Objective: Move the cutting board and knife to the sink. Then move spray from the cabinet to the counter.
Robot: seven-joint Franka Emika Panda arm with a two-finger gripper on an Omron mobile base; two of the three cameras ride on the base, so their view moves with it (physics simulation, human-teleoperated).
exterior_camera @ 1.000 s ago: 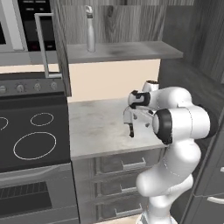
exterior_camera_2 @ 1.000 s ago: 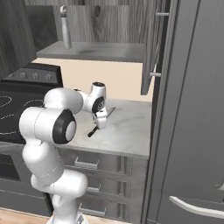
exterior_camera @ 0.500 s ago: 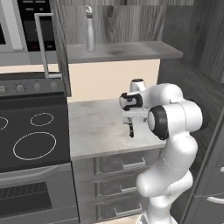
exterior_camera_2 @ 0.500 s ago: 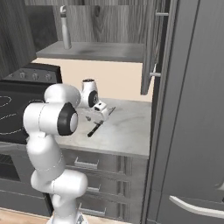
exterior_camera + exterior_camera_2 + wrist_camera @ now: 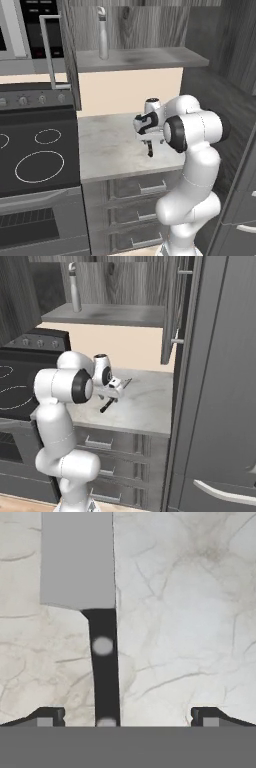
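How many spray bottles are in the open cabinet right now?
1. The spray stands upright on the cabinet shelf, toward its left end. Doors hide part of the cabinet, so others may be out of sight.

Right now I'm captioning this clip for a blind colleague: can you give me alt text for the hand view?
A knife lies flat on a pale marbled counter, seen from straight above: black handle nearest the camera, broad grey blade beyond. The open gripper hangs over it, and the handle sits between the two dark fingertips, nearer the left one.

Knife (image 5: 104, 657) on counter (image 5: 107, 145); spray (image 5: 102, 33) in cabinet (image 5: 145, 57) (above).
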